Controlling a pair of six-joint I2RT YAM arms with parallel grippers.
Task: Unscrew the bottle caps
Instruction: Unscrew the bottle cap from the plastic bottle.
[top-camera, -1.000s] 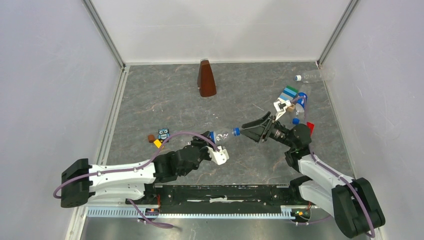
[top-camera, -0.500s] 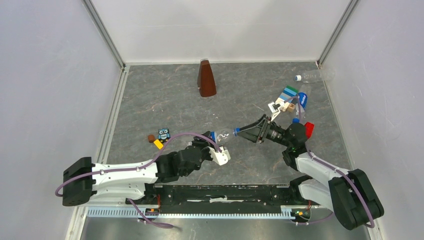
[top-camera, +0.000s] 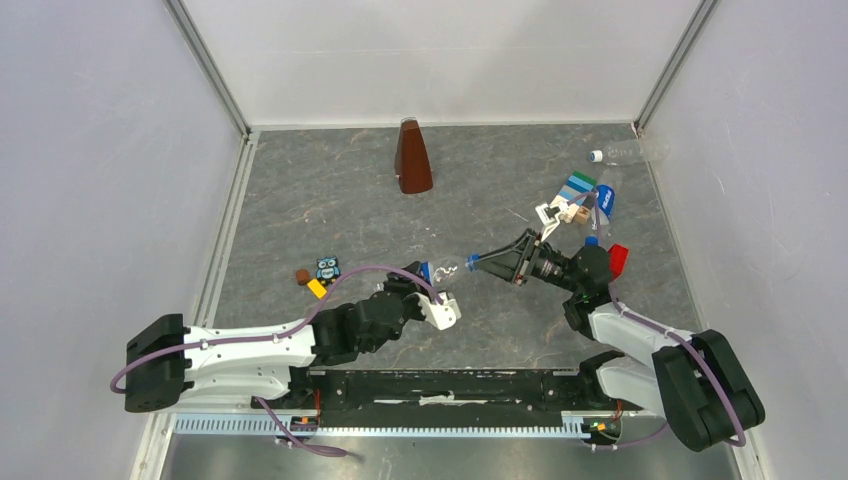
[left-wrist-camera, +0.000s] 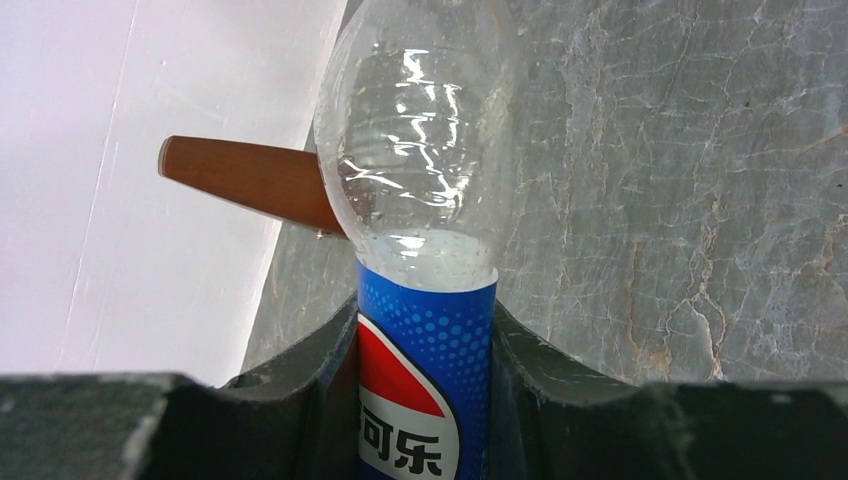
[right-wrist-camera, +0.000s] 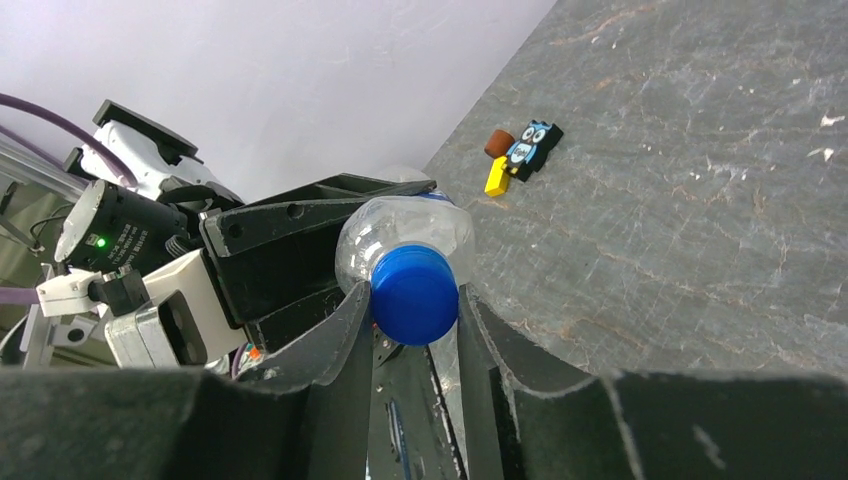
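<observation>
My left gripper (left-wrist-camera: 425, 345) is clamped on a labelled bottle (left-wrist-camera: 418, 200), the fingers pressing either side of its blue wrap with the red, white and blue logo. The clear shoulder of the bottle sticks out past my fingertips. From above, the bottle (top-camera: 446, 270) lies roughly level over the middle of the grey table (top-camera: 350, 210), its neck pointing right toward my other arm. My right gripper (right-wrist-camera: 413, 312) is closed on the blue cap (right-wrist-camera: 413, 294) at that neck, one finger touching each side of it, with the cap's flat top facing my right wrist camera. In the top view the right gripper (top-camera: 478, 263) meets the cap (top-camera: 473, 264) end-on. A second labelled bottle (top-camera: 603, 203) lies near the right wall beside a striped card (top-camera: 577, 187), and a smaller clear bottle (top-camera: 630, 152) with a white cap (top-camera: 596, 156) lies in the far right corner. A brown pyramid (top-camera: 412, 157) stands at the back, and an owl figure (top-camera: 327, 269), a yellow block (top-camera: 316, 288) and a small brown piece (top-camera: 301, 275) sit together to the left.
</observation>
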